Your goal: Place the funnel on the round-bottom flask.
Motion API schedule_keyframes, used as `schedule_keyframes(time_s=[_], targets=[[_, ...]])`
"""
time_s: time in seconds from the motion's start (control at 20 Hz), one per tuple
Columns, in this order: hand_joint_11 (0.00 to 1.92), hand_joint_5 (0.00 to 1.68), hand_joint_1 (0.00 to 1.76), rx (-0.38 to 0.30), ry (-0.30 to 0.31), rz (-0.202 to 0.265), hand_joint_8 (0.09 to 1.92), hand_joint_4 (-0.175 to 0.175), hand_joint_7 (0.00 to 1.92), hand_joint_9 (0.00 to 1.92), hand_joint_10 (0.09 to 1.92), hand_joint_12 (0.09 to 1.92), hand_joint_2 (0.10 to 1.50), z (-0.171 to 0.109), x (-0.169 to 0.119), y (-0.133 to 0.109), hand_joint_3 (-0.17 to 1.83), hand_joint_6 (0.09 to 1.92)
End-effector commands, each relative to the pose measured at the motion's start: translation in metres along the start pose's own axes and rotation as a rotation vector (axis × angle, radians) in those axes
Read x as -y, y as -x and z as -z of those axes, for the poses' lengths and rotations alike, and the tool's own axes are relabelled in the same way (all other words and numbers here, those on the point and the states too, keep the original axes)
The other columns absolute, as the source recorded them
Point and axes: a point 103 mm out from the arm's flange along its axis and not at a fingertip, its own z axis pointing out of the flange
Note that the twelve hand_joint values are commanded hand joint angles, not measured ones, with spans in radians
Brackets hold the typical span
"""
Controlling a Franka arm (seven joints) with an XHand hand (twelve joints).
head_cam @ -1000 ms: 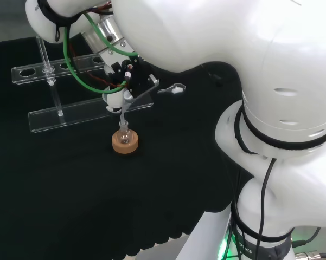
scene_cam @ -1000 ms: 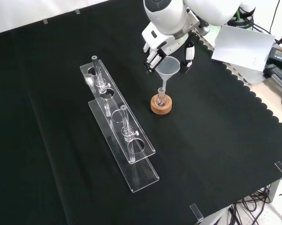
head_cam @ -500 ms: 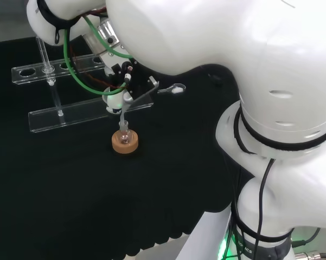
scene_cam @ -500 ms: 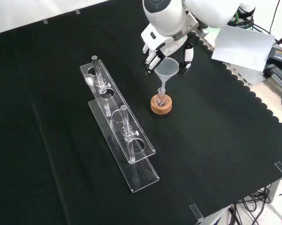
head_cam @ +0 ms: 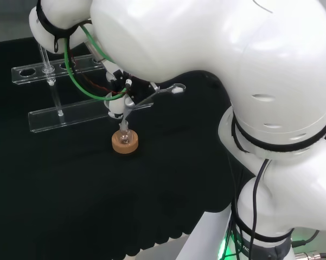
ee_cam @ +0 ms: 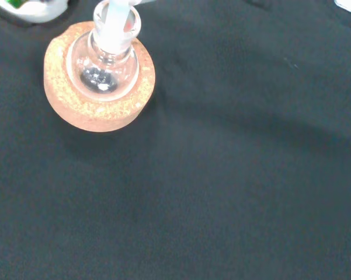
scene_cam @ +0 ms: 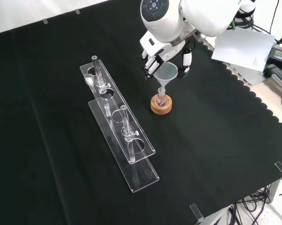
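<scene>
Black cloth [scene_cam: 61, 154] covers the bench from edge to edge in the front view, with a scalloped hem down its right side and a clear rack [scene_cam: 119, 136] running diagonally through the middle of the frame. Just right of centre, in the upper half of that view, a cork ring [scene_cam: 161, 105] holds the flask [scene_cam: 161, 99], a small round glass bulb with a short neck pointing up. The funnel [scene_cam: 165, 74] stands above it: its wide cone sits directly under the hand [scene_cam: 171, 47], and its stem runs down into the flask's neck. The wrist view bears this out, showing a pale stem [ee_cam: 114, 26] entering the neck of the flask [ee_cam: 102, 64] at the upper left of the frame, with the bulb nested in the ring [ee_cam: 99, 99]. The hand's fingers [scene_cam: 151, 62] are curled down around the funnel's rim on both sides, so it is clamped on the funnel (the clear plastic makes the exact contact hard to read). In the head view the hand [head_cam: 115, 103] hangs just above the ring [head_cam: 125, 142], left of centre. By my reading, the placing is nearly finished: the stem is already in the neck, though whether the cone has settled fully onto the flask cannot be told. What seems left is to let go and lift away without tipping the funnel or dragging the flask off its ring.
</scene>
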Motion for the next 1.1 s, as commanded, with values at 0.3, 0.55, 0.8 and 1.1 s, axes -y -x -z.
schedule_keyframes(time_s=[0.3, 0.55, 0.8, 1.1], targets=[[0.74, 0.77, 0.81, -0.006, -0.004, 0.006, 0.63, -0.001, 0.68, 1.04, 0.36, 1.23, 0.81, -0.005, -0.006, -0.001, 0.58, 0.68], [0.74, 0.76, 0.81, 0.003, -0.021, 0.009, 0.63, -0.006, 0.68, 1.03, 0.35, 1.23, 0.81, -0.01, -0.012, -0.002, 0.58, 0.68], [0.72, 0.72, 0.8, 0.008, -0.02, 0.01, 0.63, -0.012, 0.66, 1.02, 0.35, 1.23, 0.79, -0.012, -0.012, -0.002, 0.57, 0.67], [0.71, 0.69, 0.8, 0.016, -0.02, 0.008, 0.63, -0.018, 0.64, 1.0, 0.35, 1.23, 0.78, -0.012, -0.014, -0.004, 0.57, 0.67]])
